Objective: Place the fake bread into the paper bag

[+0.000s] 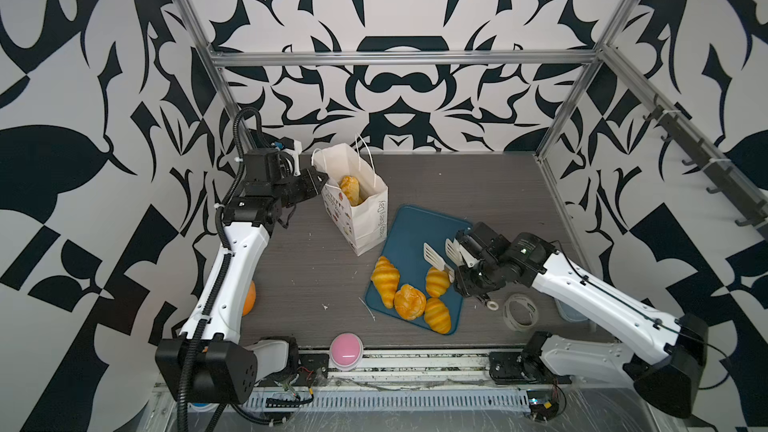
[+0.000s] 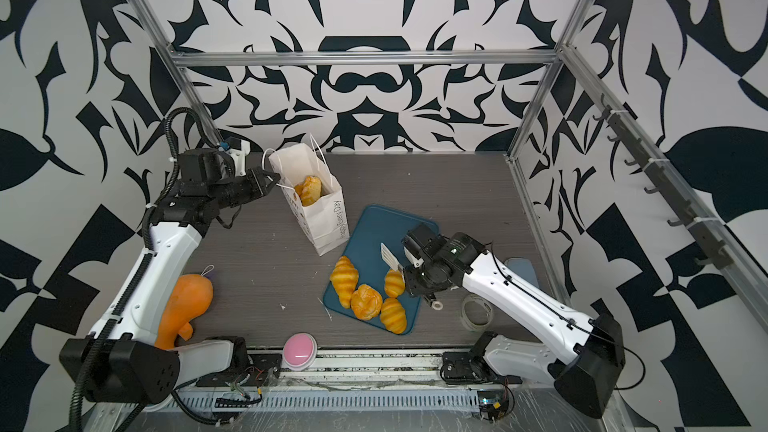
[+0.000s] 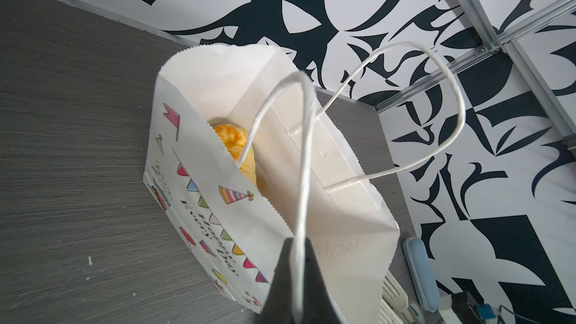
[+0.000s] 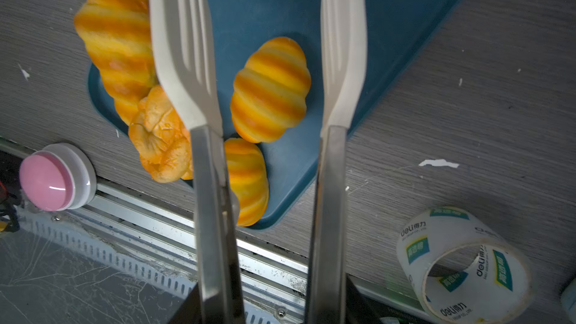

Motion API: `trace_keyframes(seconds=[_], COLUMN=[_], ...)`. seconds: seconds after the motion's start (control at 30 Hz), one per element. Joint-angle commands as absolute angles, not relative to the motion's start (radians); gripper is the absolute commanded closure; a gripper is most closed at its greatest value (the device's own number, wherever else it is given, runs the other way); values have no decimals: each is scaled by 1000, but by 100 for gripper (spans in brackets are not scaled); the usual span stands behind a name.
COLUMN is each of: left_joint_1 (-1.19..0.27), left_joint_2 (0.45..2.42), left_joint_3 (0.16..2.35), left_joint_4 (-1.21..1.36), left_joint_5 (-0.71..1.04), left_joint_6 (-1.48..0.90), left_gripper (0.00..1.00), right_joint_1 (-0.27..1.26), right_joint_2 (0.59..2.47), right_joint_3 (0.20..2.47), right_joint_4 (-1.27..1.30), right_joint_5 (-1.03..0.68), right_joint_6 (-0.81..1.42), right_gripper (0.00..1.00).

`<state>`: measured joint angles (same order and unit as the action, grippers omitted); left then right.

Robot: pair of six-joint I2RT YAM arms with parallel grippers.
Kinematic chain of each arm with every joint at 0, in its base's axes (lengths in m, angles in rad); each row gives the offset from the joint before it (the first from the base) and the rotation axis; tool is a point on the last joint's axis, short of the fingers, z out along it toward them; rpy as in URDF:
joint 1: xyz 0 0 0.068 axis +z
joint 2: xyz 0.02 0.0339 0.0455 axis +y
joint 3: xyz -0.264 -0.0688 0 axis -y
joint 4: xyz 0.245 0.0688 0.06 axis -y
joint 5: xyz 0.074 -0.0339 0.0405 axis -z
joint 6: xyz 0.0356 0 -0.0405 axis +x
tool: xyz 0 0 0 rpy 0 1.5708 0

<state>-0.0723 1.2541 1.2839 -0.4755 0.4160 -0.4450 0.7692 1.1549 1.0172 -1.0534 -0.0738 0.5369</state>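
Left wrist view: left end effector (image 3: 297, 244) pinched together on one cord handle (image 3: 304, 151) of the paper bag (image 3: 199, 163), which stands upright on the table (image 1: 311, 276). One fake bread (image 3: 232, 138) is inside.

Right end effector (image 1: 459, 259) is clamped on white tongs (image 1: 434, 257), blades apart, poised over a short croissant (image 4: 271, 88) on the blue tray (image 1: 411, 226). Long croissant (image 1: 385, 280), round bun (image 1: 409, 302) and third croissant (image 1: 438, 315) lie close by.

Risks:
- The glossy croissant could squirt from the smooth blades.
- A blade could nudge a neighbour.
- Pull on the handle could tilt the tall bag or narrow its mouth.

Left arm: elbow raised, wrist level at the bag rim. Right arm: reaching low, wrist pitched down over the tray.
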Motion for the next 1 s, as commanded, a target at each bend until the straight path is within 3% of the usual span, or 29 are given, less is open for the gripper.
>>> trace_keyframes(seconds=[0.0, 0.97], left_joint_1=[-71, -71], left_joint_2=[1255, 1255], left_joint_3=[1267, 1269], left_joint_4=[-472, -472], left_joint_5=[431, 431], left_joint_6=[-446, -446], left_gripper=[100, 100], right_joint_1=[769, 781], right_joint_2=[1132, 1123], right_joint_3=[1003, 929], right_joint_4=[-1066, -1060], right_joint_5=[-73, -202], right_joint_6=[559, 580], right_gripper=[51, 48])
